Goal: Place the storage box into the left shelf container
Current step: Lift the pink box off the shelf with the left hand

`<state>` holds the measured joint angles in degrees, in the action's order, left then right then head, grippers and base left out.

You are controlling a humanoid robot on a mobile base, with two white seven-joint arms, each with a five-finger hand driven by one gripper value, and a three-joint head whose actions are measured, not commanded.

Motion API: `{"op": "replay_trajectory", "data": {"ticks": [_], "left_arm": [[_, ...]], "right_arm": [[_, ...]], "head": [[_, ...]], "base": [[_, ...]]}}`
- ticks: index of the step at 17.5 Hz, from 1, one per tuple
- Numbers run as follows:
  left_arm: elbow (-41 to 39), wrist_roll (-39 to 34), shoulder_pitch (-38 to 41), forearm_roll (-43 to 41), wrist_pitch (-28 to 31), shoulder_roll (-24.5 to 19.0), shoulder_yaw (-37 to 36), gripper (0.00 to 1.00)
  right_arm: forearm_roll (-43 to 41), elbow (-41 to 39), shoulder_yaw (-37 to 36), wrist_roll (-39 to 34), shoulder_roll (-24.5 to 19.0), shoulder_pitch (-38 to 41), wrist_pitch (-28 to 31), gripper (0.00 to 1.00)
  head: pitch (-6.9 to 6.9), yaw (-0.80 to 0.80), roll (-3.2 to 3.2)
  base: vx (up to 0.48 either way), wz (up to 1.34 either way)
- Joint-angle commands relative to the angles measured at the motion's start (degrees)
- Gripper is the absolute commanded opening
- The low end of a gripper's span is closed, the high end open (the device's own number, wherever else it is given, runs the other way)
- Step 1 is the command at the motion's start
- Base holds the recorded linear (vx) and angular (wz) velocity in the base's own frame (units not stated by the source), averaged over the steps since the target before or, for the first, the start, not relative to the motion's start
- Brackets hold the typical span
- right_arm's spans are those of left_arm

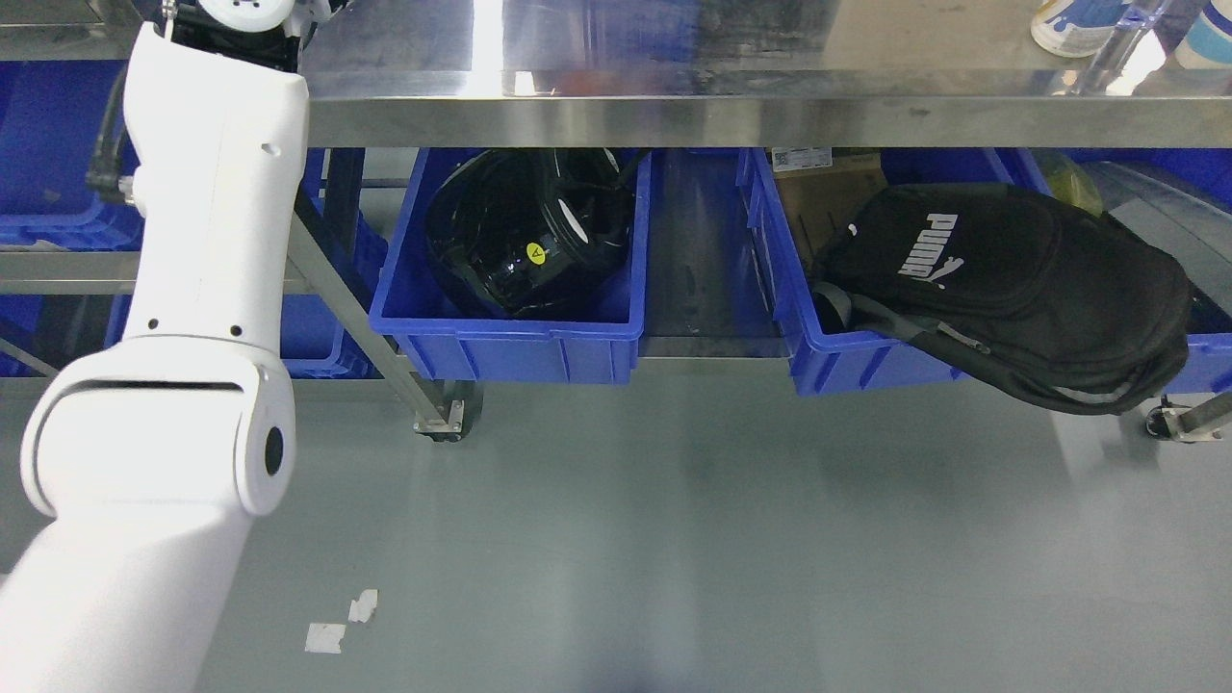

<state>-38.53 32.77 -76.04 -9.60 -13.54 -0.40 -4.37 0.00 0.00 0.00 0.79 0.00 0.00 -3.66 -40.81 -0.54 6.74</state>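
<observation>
Reaching up from the lower left, the left arm (192, 318) runs nearly upright along the picture's left side, its white forearm rising from the elbow joint to the top edge. The left hand (245, 24) is cut off there, at the near edge of the steel tabletop (674, 58), so I cannot tell whether its fingers are spread, pressed together or pinching anything.

No separate storage box can be made out, so its heading, long axis and look cannot be told. On the lower shelf (707, 289) under the tabletop stands the left shelf container (520, 342), a blue plastic bin with ribbed walls. Its long axis runs from the near rim back under the tabletop, and its open top faces up. Inside it lies a glossy black helmet-like thing (525, 231) with a small yellow sticker.

Well apart to the right, a second blue bin (847, 361) carries a black backpack (1011, 289) that droops over its front rim, with a brown carton (828, 197) behind it. More blue bins (48, 164) sit behind the arm. Two bottles (1073, 24) stand at the tabletop's far right. Scraps of white tape (337, 626) lie on the grey floor (674, 539).
</observation>
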Motion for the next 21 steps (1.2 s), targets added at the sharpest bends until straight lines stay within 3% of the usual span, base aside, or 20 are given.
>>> {"op": "replay_trajectory", "data": {"ticks": [1, 3, 7, 11, 17, 21], "left_arm": [[-10.3, -2.5, 8.9, 22.1, -11.5, -0.6, 1.8, 0.01], [-18.6, -8.6, 14.3, 26.7, -11.6, -0.6, -1.1, 0.01], [-36.1, -24.8, 25.3, 28.0, -11.7, -0.6, -7.8, 0.01], [-53.4, -27.4, 34.8, 28.6, -10.0, -0.6, -13.0, 0.01], [-57.2, -26.6, 49.2, 30.0, -15.8, -0.6, -18.6, 0.0], [-57.2, -26.0, 53.5, 30.0, -17.7, -0.6, -19.1, 0.0]], "right_arm": [[-0.1, -1.0, -0.2, 0.0, 1.0, -0.4, 0.0, 1.0], [-0.1, -1.0, -0.2, -0.1, 1.0, -0.4, 0.0, 1.0], [-0.1, -1.0, -0.2, 0.0, 1.0, -0.4, 0.0, 1.0], [-0.1, -1.0, -0.2, -0.1, 1.0, -0.4, 0.0, 1.0], [-0.1, -1.0, -0.2, -0.1, 1.0, -0.4, 0.0, 1.0], [-0.1, -1.0, -0.2, 0.0, 1.0, -0.4, 0.0, 1.0]], "head": [[0.0, 0.0, 0.0], [0.0, 0.0, 0.0], [0.0, 0.0, 0.0], [0.0, 0.0, 0.0], [0.0, 0.0, 0.0], [0.0, 0.0, 0.0]], "base": [[0.0, 0.0], [0.0, 0.0], [0.0, 0.0], [-0.005, 0.04], [-0.021, 0.7], [-0.022, 1.09]]}}
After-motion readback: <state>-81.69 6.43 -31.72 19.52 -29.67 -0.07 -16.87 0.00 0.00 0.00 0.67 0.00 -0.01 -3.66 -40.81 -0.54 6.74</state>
